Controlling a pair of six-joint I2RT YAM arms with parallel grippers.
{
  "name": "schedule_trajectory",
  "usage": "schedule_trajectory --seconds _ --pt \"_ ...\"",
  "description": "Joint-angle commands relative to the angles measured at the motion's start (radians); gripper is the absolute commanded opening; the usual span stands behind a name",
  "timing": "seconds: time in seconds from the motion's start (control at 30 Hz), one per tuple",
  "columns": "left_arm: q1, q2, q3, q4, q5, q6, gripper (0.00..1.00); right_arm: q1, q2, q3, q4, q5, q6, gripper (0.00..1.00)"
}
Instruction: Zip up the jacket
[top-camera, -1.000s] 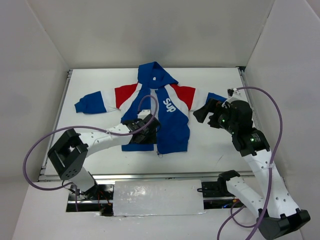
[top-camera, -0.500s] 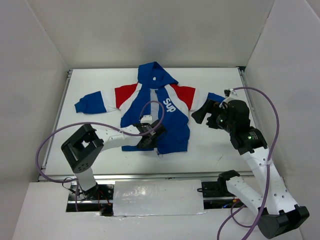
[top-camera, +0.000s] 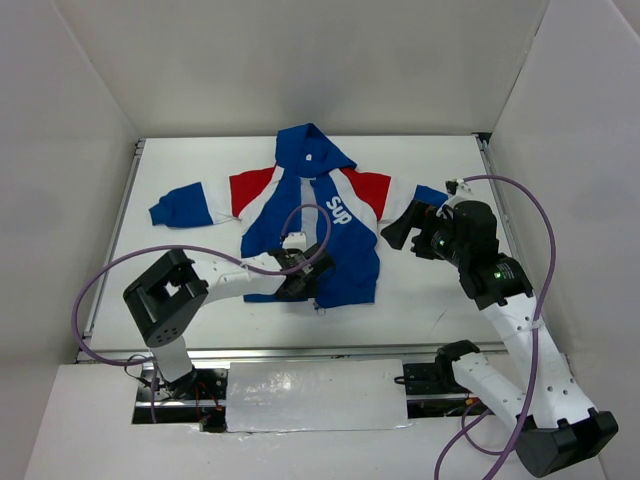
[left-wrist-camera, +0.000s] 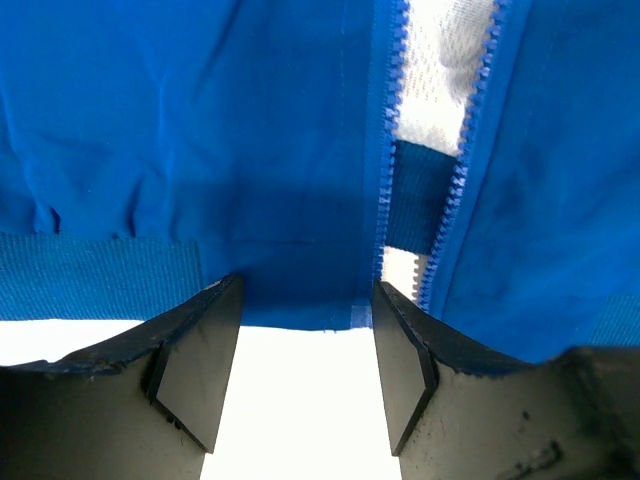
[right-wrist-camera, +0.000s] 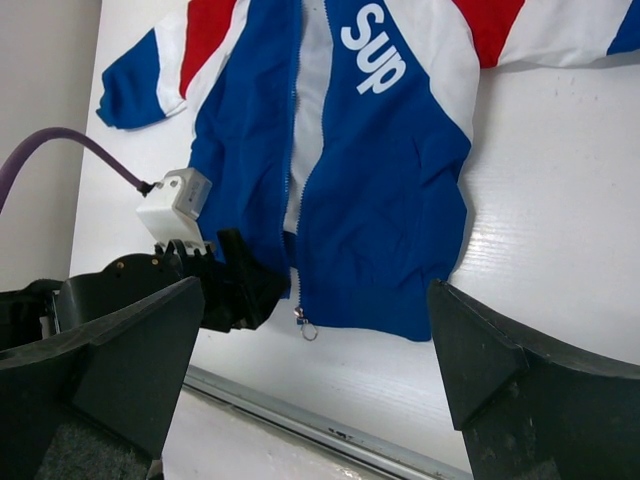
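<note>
Top view high, looking down, left wrist close-up, right wrist farther back, all 3 share jacket (top-camera: 342, 262)

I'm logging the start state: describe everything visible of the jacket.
The jacket is small, hooded, blue fabric with red and white shoulders and white lettering. It lies front up on the table, sleeves spread, zipper open over mesh lining, pull at the hem. The open left gripper straddles its hem beside the zipper.
</note>
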Motion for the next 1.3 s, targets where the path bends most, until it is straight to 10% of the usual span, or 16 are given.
schedule_trajectory --seconds 0.0,0.3,0.7,0.87,1.27 --pt "-0.012 0.002 -0.022 0.0 -0.005 -0.024 0.66 0.008 -0.007 -0.01 0.039 -0.013 -0.021 1.0" --pt "-0.012 0.024 -0.088 0.05 0.015 -0.037 0.54 0.009 -0.007 -0.018 0.043 -0.023 -0.02 1.0" --pt "-0.012 -0.039 -0.14 0.253 0.148 0.074 0.1 0.012 0.011 -0.011 0.045 -0.035 -0.023 1.0" --pt "-0.012 -0.082 -0.148 0.279 0.177 0.09 0.45 0.013 0.014 -0.01 0.043 -0.046 -0.029 1.0" --pt "-0.012 -0.044 -0.148 0.253 0.171 0.069 0.46 0.013 0.016 -0.013 0.047 -0.044 -0.03 1.0"
